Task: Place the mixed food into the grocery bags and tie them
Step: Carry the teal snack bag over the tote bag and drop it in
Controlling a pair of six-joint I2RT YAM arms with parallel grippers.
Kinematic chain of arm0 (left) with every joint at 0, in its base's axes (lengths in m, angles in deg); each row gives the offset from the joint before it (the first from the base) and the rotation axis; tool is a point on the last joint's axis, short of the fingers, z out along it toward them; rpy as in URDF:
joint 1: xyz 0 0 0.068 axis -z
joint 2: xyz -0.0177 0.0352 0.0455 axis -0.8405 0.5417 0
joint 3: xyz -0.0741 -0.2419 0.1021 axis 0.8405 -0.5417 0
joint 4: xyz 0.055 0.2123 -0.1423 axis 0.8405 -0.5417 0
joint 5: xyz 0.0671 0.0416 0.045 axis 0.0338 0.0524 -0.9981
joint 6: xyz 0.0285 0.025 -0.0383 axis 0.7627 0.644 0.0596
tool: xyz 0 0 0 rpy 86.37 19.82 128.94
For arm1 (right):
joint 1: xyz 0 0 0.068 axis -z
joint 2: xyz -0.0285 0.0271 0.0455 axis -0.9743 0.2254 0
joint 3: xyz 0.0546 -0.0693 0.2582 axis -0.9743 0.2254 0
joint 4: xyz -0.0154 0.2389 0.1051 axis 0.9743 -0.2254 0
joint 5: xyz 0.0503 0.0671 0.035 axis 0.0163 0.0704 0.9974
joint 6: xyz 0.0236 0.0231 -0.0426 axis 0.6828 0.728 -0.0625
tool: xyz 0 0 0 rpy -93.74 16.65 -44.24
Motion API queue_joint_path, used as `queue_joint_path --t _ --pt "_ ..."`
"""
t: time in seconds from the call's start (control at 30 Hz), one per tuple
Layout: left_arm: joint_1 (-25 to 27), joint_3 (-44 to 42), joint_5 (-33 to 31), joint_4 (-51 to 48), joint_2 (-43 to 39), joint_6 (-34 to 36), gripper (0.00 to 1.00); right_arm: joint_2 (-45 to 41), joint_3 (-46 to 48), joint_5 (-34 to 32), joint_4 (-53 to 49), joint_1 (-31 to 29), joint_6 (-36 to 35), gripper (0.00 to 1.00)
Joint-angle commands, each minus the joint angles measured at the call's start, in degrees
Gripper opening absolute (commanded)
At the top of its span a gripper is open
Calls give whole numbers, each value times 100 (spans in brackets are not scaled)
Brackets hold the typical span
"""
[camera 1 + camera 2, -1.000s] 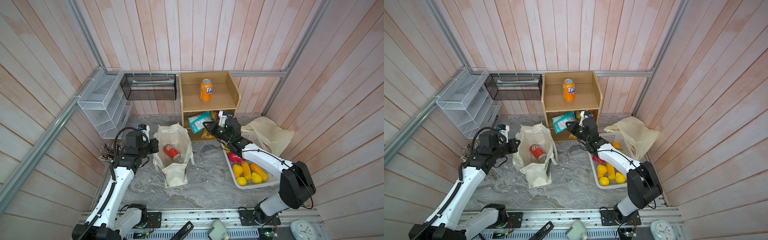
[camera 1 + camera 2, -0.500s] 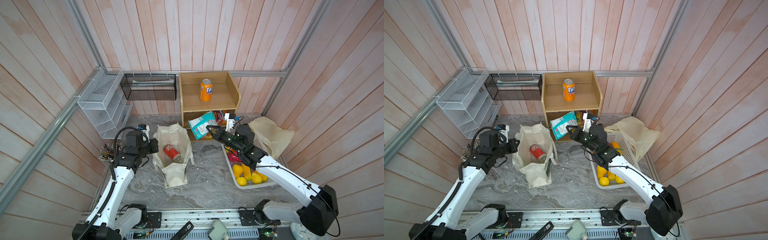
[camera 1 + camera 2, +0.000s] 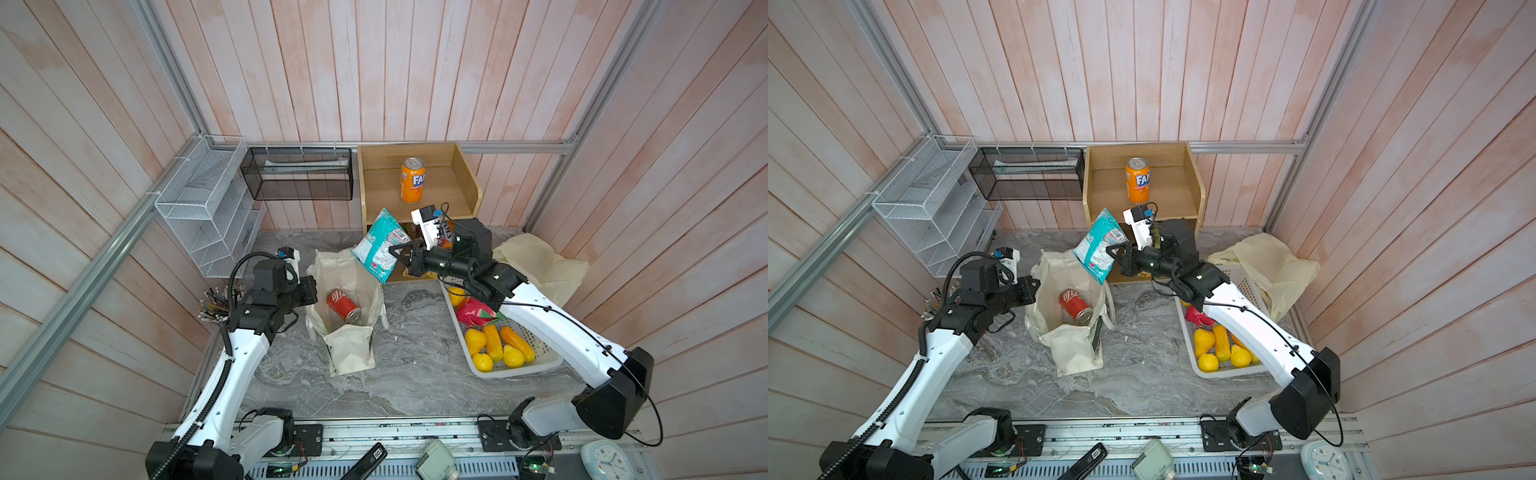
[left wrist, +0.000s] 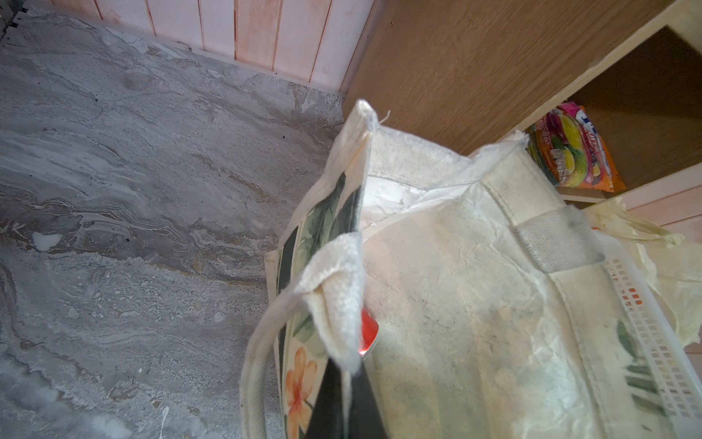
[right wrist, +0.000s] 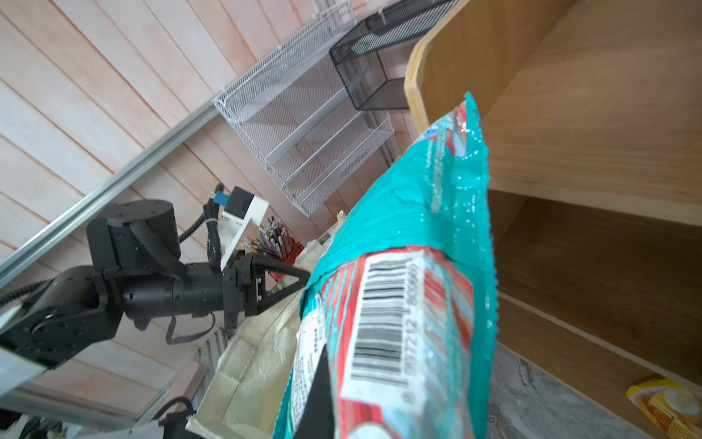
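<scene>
The cream cloth tote [image 3: 351,332] stands open on the marble table, and the red cola can [image 3: 343,305] lies inside it. My left gripper [image 3: 309,290] is shut on the tote's left rim [image 4: 342,273], holding the mouth open. My right gripper [image 3: 400,257] is shut on the lower edge of the teal snack packet [image 3: 380,245], which hangs in the air over the tote's far right corner. The yellow and orange toy fruits [image 3: 494,347] lie in the white basket [image 3: 515,370]. The pale-yellow plastic bag [image 3: 538,262] lies crumpled behind the basket.
A Fanta can [image 3: 412,179] stands on the wooden shelf [image 3: 440,195]. A multicoloured candy packet [image 4: 573,152] sits in the shelf's lower opening. A white wire rack [image 3: 208,208] and a black mesh basket [image 3: 299,174] hang on the wall. Pencils [image 3: 214,305] stand beside my left arm.
My right arm has pulled the teal packet out of the lower shelf and carried it up and left, over the tote's edge. The left arm has stayed still.
</scene>
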Motion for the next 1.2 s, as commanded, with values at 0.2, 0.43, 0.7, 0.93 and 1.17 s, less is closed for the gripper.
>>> queue_joint_path --t 0.2,0.43,0.7,0.93,1.17 --pt "-27 219 -123 109 51 190 0 592 -788 783 -1183 -268 -1969 0" --pt "-27 275 -51 119 116 190 0 1272 -1577 800 -2128 -687 -2760 0" --pt "-26 379 -23 127 113 132 0 2326 -2697 540 -3462 -1019 -3438 0" --pt "-27 418 -44 130 111 92 0 3022 -3247 757 -4268 -1156 -3775 0" --pt "-27 382 -19 194 104 16 0 3631 -3546 842 -4709 -1272 -3888 0"
